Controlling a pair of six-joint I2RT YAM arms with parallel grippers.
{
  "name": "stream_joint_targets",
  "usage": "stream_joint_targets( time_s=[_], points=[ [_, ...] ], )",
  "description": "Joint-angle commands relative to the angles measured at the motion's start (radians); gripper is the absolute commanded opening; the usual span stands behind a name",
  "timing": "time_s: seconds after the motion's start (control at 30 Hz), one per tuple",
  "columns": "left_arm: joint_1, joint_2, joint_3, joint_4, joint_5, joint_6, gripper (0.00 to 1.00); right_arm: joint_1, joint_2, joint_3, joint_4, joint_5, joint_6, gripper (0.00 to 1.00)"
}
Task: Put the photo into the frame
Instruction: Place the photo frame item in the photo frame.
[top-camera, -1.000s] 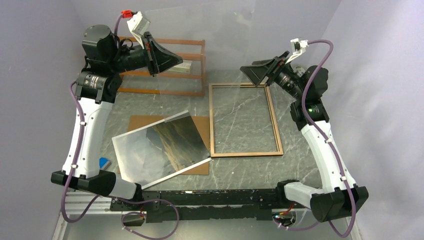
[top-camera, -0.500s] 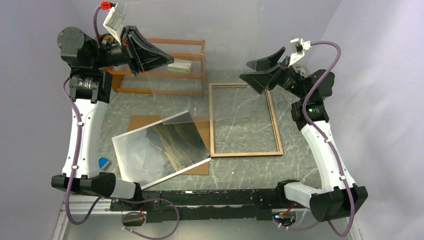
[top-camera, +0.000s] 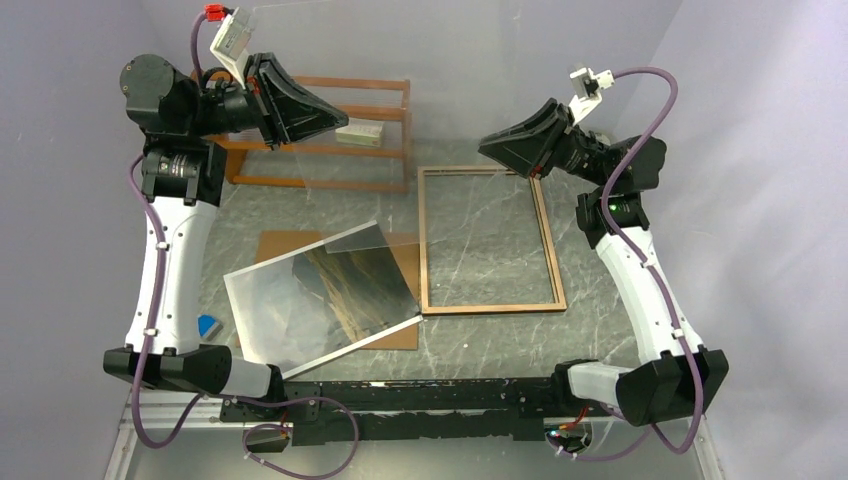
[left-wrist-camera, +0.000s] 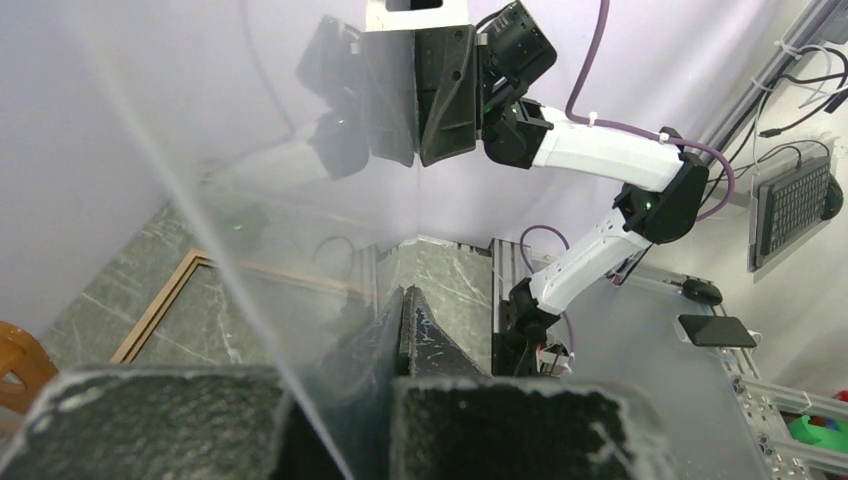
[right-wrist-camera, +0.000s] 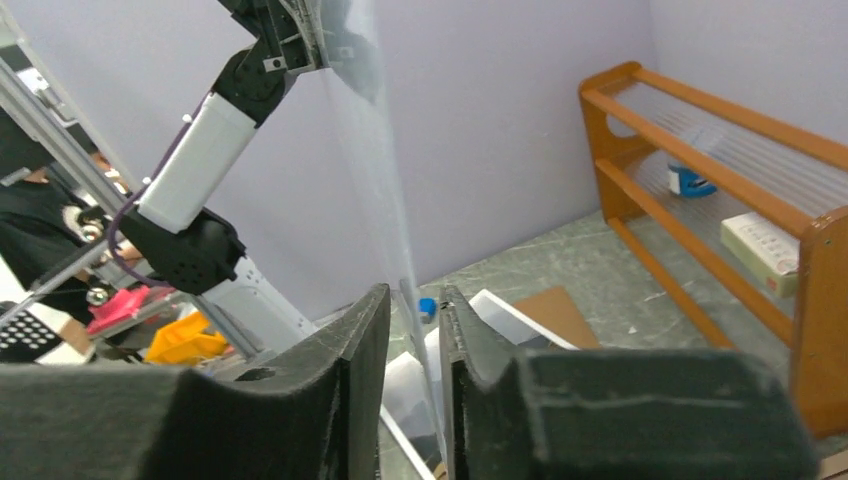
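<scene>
The photo lies face up on a brown backing board at the table's front left, half washed out by glare. To its right the frame lies flat with bare table showing inside it. Both arms are raised over the back of the table. My left gripper is shut on a clear sheet, which hangs upright between the arms. In the left wrist view the fingers press together on that sheet. My right gripper stands open by a narrow gap, with the sheet's edge between its fingers.
An orange-brown shelf rack stands at the back left with a small box on it. A small blue thing lies beside the left arm. Purple walls close in the back and both sides.
The left arm lifted the clear sheet higher. The right gripper's wide-open jaws moved onto the sheet's far edge and narrowed around it.
</scene>
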Motion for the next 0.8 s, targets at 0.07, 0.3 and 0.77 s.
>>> stream_joint_targets(
  time_s=[0.07,0.3,0.77],
  points=[
    [0.004,-0.031,0.005,-0.064,-0.064,0.06,0.03,0.0,0.005,0.056,0.062,-0.025,0.051,0.06],
    [0.005,-0.09,-0.049,-0.304,-0.274,0.279,0.67,-0.003,-0.008,0.016,-0.04,0.01,0.017,0.0],
    [0.004,-0.234,-0.444,-0.456,-0.816,0.455,0.94,-0.125,-0.185,-0.337,-0.547,0.107,-0.22,0.0]
  ],
)
